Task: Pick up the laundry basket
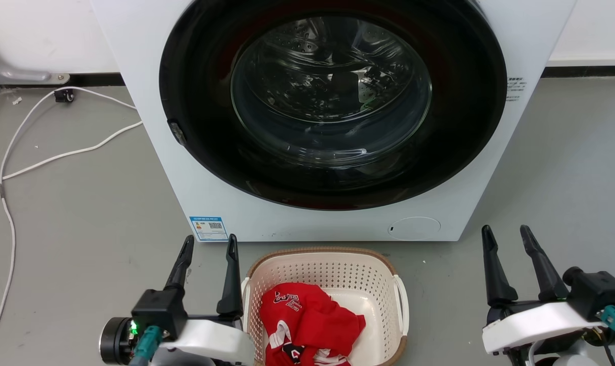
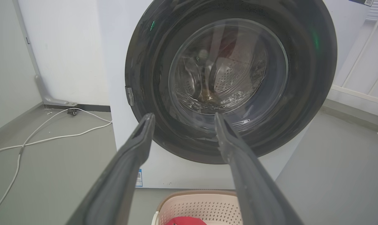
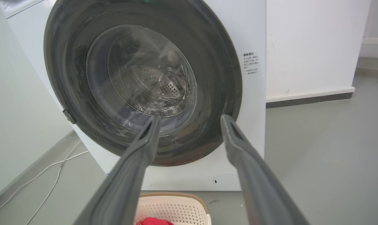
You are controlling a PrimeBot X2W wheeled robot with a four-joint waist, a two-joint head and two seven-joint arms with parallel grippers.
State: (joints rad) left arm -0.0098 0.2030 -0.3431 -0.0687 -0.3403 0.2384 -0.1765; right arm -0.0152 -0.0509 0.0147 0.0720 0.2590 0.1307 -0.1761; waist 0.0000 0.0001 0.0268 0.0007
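A plain laundry area: a white front-loading washing machine (image 1: 312, 223) stands on a grey floor (image 1: 84, 203) against white walls (image 1: 33, 30). In front of it a laundry basket (image 1: 333, 269) holds a red garment (image 1: 307, 315).

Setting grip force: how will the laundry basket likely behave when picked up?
The laundry basket looks like rigid perforated plastic, so it probably keeps its shape. With one red garment showing inside, it is likely light. The garment lies toward the robot's left, so it might tilt slightly.
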